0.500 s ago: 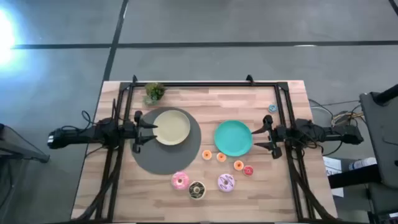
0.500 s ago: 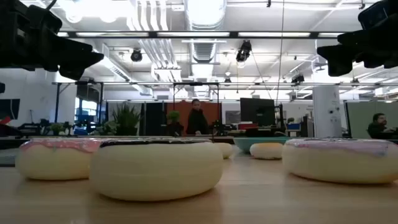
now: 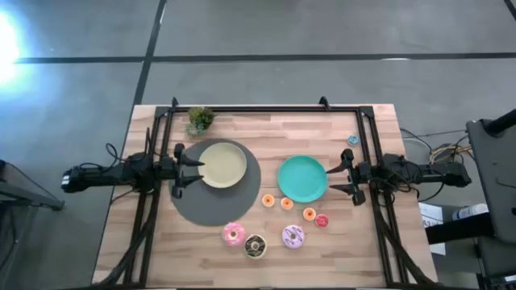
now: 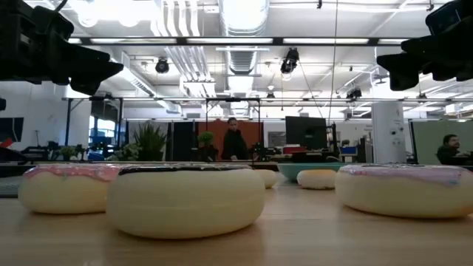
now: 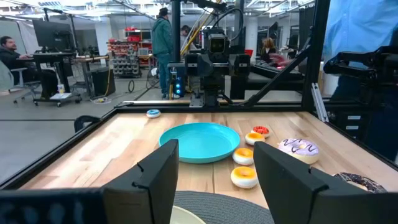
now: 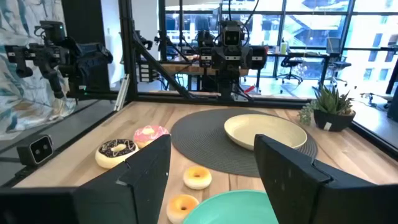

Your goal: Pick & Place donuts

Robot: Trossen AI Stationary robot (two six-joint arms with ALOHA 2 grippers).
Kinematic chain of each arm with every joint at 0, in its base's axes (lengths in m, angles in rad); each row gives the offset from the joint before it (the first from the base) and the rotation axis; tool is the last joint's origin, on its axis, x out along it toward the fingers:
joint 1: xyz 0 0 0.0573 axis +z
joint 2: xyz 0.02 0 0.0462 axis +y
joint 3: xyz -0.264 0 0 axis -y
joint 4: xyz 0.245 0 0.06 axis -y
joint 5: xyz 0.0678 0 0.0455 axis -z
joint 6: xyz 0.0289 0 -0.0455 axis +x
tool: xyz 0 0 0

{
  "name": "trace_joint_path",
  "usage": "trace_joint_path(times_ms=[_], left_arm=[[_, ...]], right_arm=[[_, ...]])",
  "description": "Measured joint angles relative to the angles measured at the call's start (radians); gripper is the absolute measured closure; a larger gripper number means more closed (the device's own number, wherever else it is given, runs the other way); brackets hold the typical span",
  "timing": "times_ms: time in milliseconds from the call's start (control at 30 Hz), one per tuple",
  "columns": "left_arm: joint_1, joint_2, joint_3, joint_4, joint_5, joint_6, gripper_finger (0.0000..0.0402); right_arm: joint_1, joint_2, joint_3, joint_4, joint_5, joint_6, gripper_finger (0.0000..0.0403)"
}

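Three larger donuts lie flat near the table's near edge: pink (image 3: 234, 234), dark chocolate (image 3: 255, 246) and lilac sprinkled (image 3: 293, 236). Several mini orange and red donuts (image 3: 287, 204) sit in a row just near of the teal plate (image 3: 302, 178). My left gripper (image 3: 196, 171) hangs open above the left rim of the beige plate (image 3: 222, 163). My right gripper (image 3: 335, 176) hangs open at the teal plate's right rim. Both touch nothing. In the left wrist view the fingers (image 5: 163, 180) frame the teal plate (image 5: 200, 142).
The beige plate lies on a round dark grey mat (image 3: 211, 203). A small potted plant (image 3: 200, 119) stands at the far left corner. A small blue object (image 3: 352, 139) lies at the far right. A black frame (image 3: 266, 109) borders the table. People stand in the room beyond.
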Motion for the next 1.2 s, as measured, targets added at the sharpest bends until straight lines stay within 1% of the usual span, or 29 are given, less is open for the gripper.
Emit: trace_joint_path(times_ms=[800,900,967,1000,1033,1167,1200], left_arm=[[0.000,0.000,0.000,0.000,0.000,0.000,0.0218],[0.000,0.000,0.000,0.000,0.000,0.000,0.0218],[0.000,0.000,0.000,0.000,0.000,0.000,0.0218],[0.000,0.000,0.000,0.000,0.000,0.000,0.0218],[0.000,0.000,0.000,0.000,0.000,0.000,0.0218],[0.000,0.000,0.000,0.000,0.000,0.000,0.0218],[0.000,0.000,0.000,0.000,0.000,0.000,0.0218]], right_arm=[[0.000,0.000,0.000,0.000,0.000,0.001,0.0179],[0.000,0.000,0.000,0.020,0.000,0.037,0.0179],[0.000,-0.001,0.000,0.040,0.010,0.188,0.0179],[0.000,0.001,0.000,0.066,0.049,0.303,0.0179],[0.000,0.005,0.000,0.088,0.110,0.430,0.0179],[0.000,0.018,0.000,0.131,0.425,0.897,0.0179],[0.000,0.016,-0.001,0.135,0.476,1.004,0.0179]])
